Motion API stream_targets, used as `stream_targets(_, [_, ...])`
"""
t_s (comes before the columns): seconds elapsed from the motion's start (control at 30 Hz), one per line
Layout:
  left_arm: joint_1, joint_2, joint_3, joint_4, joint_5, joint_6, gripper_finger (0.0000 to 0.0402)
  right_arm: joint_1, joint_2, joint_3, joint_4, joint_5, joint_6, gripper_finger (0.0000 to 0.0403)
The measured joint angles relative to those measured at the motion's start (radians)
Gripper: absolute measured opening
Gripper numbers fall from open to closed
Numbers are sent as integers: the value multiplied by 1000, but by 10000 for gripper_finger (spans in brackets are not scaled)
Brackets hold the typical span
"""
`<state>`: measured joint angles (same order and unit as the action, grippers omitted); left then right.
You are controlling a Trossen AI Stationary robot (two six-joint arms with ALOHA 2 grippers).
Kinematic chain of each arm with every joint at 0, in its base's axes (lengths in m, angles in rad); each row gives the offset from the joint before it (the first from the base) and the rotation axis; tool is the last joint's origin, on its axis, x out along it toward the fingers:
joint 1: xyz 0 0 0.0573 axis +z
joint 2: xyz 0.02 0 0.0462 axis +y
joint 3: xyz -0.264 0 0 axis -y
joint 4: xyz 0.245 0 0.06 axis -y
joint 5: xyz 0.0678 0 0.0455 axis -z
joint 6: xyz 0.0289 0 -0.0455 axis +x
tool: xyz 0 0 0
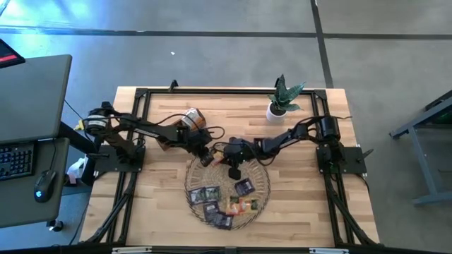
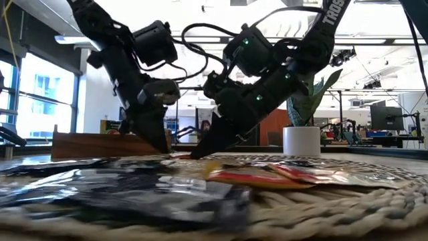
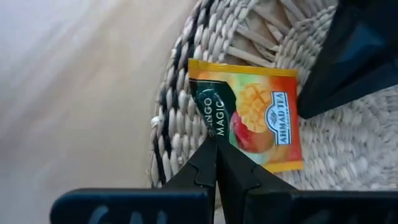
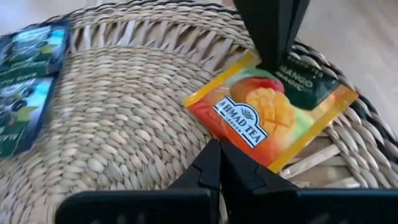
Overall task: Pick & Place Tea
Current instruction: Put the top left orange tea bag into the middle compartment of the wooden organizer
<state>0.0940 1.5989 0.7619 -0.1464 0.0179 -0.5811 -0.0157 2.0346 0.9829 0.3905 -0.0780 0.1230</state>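
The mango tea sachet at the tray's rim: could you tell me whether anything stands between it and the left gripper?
Nothing visible does. The left gripper is shut with its tips right at the edge of the mango tea sachet, which lies flat on the woven tray. The right gripper, also shut, points at the sachet's opposite side.

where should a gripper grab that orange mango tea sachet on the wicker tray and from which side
Take the mango tea sachet by one thin edge, coming steeply from above. It lies flat near the tray's rim, but a steep pinch can still take its edge. The left gripper is shut at the edge nearest the rim.
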Motion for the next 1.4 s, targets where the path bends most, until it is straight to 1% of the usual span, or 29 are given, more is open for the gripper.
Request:
stream_targets(0.17, [2,-131,45,-163,-121,-4,0,1,0,0,-3,10,0,0])
stream_targets(0.27, [-1,-209,71,-291,-223,-9,0,1,0,0,-11,7,0,0])
stream_targets(0.37, [-7,-301,92,-398,-364,-29,0,2,0,0,-17,5,0,0])
stream_targets(0.5, [-6,-390,89,-592,-498,-110,0,2,0,0,-21,2,-1,0])
stream_targets(0.63, [-6,-438,89,-758,-550,-212,0,1,0,0,-24,1,-17,0])
stream_targets(0.77, [-6,-439,88,-828,-599,-254,0,1,0,0,-25,0,-26,0])
stream_targets(0.87, [-5,-438,81,-818,-659,-255,0,1,0,0,-22,-1,-26,0])
stream_targets(1.03, [-3,-401,54,-808,-663,-268,0,2,0,0,-21,0,-26,0])
stream_targets(1.27, [-3,-325,18,-736,-671,-257,0,2,0,-1,-21,5,-27,0])
stream_targets(1.4, [-3,-293,18,-748,-723,-254,0,2,0,-1,-20,5,-27,0])
